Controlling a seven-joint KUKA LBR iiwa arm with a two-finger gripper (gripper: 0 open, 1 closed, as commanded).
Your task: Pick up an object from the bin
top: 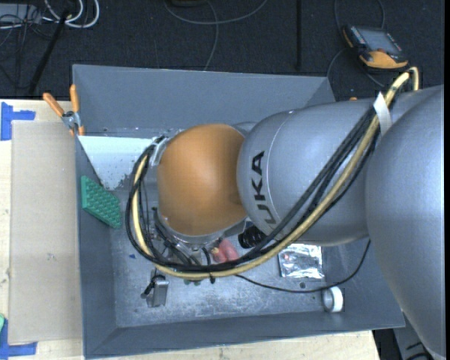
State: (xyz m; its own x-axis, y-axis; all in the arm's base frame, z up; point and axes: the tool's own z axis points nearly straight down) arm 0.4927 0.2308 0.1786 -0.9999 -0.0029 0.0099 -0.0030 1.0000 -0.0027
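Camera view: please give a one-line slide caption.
KUKA arm with orange wrist cover reaches into grey metal bin containing green ridged block, crumpled silver foil packet, small white cap.

grey metal bin [210,88] | left: green studded block [101,201] | floor: pink piece [225,252], foil wrapper [300,262], white cap [331,299]

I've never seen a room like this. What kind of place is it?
Probably a robot lab or testing workshop. A big grey KUKA arm reaches down into a grey metal bin, and loose cables lie on the dark ground behind it.
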